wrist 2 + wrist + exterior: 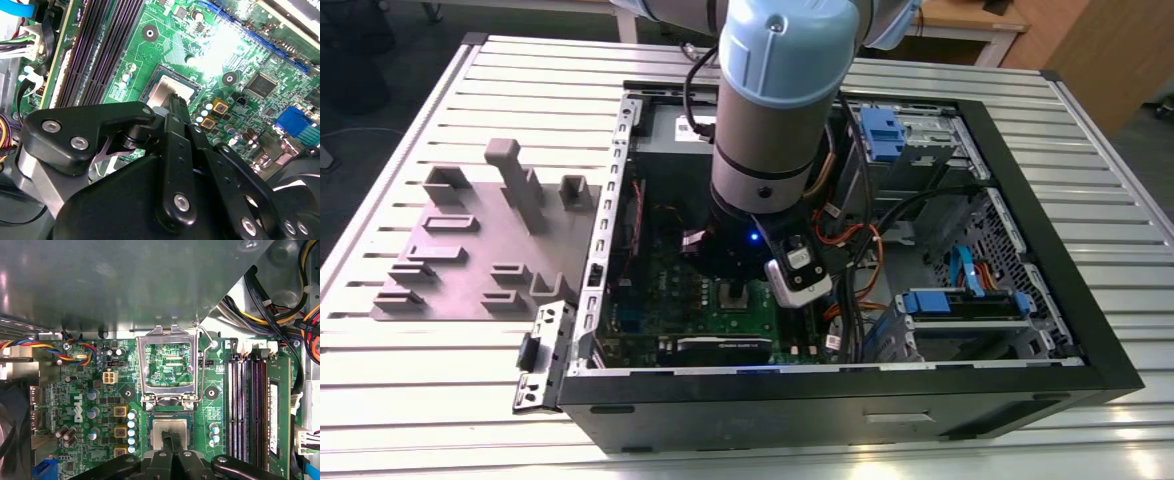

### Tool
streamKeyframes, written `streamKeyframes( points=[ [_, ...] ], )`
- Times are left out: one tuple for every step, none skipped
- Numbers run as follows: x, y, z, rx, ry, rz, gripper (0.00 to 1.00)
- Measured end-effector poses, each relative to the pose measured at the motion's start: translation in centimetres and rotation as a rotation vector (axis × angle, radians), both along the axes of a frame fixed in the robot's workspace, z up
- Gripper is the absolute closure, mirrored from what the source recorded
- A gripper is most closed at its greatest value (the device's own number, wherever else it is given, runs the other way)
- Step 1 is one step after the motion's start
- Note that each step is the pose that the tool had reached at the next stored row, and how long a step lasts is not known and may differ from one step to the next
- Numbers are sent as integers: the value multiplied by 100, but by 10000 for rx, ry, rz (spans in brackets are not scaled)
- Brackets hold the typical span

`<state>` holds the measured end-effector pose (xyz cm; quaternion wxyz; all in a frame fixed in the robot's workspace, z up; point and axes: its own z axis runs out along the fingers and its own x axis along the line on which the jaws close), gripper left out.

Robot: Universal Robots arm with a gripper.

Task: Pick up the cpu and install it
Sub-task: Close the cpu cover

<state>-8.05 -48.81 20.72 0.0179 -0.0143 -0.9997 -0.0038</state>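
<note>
The cpu (171, 426) lies flat in its square socket on the motherboard (80, 390), right under the fingertips. Its shiny grey top faces up at the gripper (171, 437). It is square, so it has no long side. Its edges run even with the socket's edges, not crooked. I think it lies that way because that is the only way it fits down in.

The two fingers are pressed together, with no gap I can see. The cpu is wider than both tips together, so they are not pinching it. In the second wrist view the gripper (176, 100) is on or just above the cpu (161, 92); I cannot tell if they touch.

Just past the fingertips, the metal socket frame (142, 365) is flipped open, with its wire lever (200, 365) beside it. I think it is open so the chip can go in from above. The memory slots (250, 405) are off to one side of the fingers. In the exterior view the gripper (736, 298) reaches down into the open computer case (854, 405), which lies on its side so the board faces up.
</note>
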Motion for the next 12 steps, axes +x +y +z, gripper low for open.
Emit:
streamKeyframes(
  points=[
    [0,0,0,-1,7,0,89],
    [0,0,0,0,13,0,89],
    [0,0,0,0,13,0,89],
    [0,0,2,2,12,0,89],
    [0,1,6,-5,14,0,89],
    [0,0,9,-7,13,0,89],
    [0,0,16,-9,14,0,89],
    [0,0,20,-8,13,0,89],
    [0,0,26,-8,13,0,89],
    [0,0,33,-9,13,0,89],
    [0,0,41,-9,13,0,89],
    [0,0,49,-8,13,0,89]
  ],
)
